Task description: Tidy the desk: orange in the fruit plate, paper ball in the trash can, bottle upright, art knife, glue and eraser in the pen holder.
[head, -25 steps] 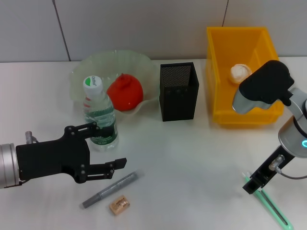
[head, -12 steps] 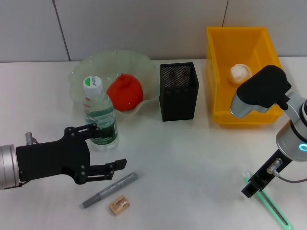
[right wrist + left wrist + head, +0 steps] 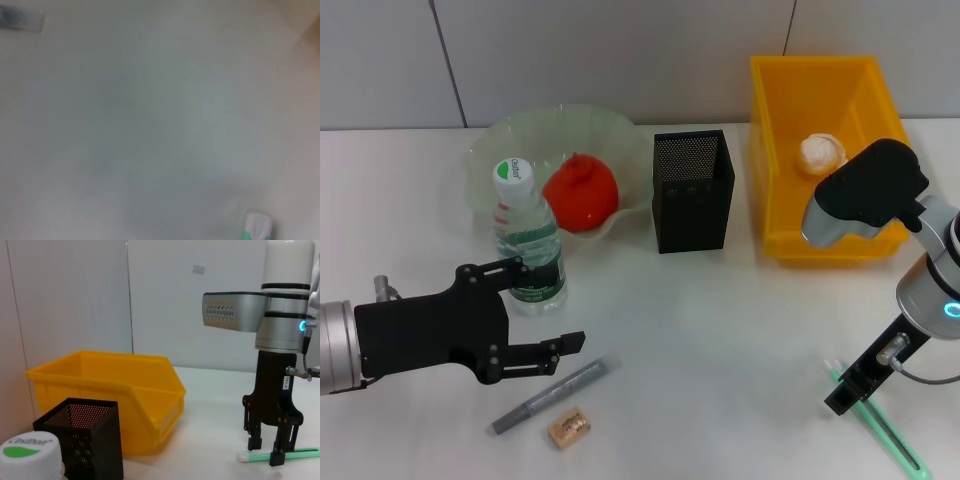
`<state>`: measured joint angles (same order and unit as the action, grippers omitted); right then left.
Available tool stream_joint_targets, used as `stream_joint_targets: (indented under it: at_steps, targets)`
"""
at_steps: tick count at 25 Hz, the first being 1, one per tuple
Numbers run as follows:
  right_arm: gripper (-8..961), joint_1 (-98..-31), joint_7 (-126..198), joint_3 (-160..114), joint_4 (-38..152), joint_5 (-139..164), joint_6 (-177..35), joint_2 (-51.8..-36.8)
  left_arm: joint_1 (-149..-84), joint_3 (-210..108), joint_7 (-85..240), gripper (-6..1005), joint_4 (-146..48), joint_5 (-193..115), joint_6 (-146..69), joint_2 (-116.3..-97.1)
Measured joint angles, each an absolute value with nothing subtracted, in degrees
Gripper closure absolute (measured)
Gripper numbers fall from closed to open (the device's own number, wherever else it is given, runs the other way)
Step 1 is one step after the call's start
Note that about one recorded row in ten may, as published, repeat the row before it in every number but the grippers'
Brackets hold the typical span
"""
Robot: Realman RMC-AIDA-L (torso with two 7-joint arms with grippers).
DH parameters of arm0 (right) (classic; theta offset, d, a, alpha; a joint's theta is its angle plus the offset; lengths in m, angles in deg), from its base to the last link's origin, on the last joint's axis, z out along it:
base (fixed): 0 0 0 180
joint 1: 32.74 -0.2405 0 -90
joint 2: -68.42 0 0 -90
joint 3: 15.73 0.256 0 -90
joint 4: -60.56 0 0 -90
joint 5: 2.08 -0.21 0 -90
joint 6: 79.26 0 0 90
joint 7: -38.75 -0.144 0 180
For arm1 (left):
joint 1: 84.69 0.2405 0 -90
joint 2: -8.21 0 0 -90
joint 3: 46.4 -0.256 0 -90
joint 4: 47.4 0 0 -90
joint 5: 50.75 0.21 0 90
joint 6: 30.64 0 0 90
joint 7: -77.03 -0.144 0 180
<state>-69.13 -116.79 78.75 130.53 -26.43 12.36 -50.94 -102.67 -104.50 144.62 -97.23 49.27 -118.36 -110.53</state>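
The right gripper [image 3: 844,392] stands vertical, fingertips down on the white table [image 3: 720,320] at the near right, directly over the head end of the green art knife [image 3: 885,430]. In the left wrist view this gripper [image 3: 270,452] has its two fingers parted, one on each side of the knife [image 3: 280,455], which lies flat on the table; the fingers straddle it and whether they touch it cannot be told. The right wrist view shows mostly bare table and the white-and-green tip of the knife [image 3: 256,228]. The left gripper [image 3: 545,315] is held horizontally above the near left of the table, fingers spread wide and holding nothing; its upper finger lies just in front of the base of the bottle [image 3: 527,240]. The bottle stands upright with its white cap on, just in front of the fruit plate [image 3: 500,140]. The red fruit [image 3: 581,193] rests in the fruit plate. The black mesh pen holder [image 3: 692,190] stands between the fruit plate and the yellow trash can [image 3: 780,150], near both. The paper ball [image 3: 821,151] lies inside the trash can. The grey glue stick [image 3: 550,395] lies flat on the table just below the left gripper's lower finger, and the eraser [image 3: 568,427] lies just beside it on the near side.
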Motion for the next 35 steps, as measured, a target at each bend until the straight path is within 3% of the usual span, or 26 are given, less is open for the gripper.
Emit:
stream_joint_targets:
  at_steps: [13,16,27,31,35]
  targets:
    - [457,-69.17,-117.59,78.75,129.53,-26.42,11.62,-50.94,-102.71,-104.5,144.62,193,-97.24,49.27,-118.36,-110.53]
    - [554,-69.18,-117.68,78.75,129.53,-26.43,11.61,-50.94,-102.66,-104.5,144.62,193,-97.24,49.27,-118.36,-110.53]
    - [624,-69.03,-118.19,78.75,129.58,-26.41,11.53,-50.94,-102.62,-105.08,144.62,193,-97.24,49.23,-118.36,-110.53]
    - [718,-69.03,-118.28,78.75,129.69,-26.27,11.53,-50.94,-102.59,-105.11,144.62,194,-97.24,49.19,-118.37,-110.53]
    - [752,-69.04,-118.29,78.75,129.83,-26.21,11.53,-50.94,-102.53,-105.11,144.62,194,-97.24,49.18,-118.39,-110.53]
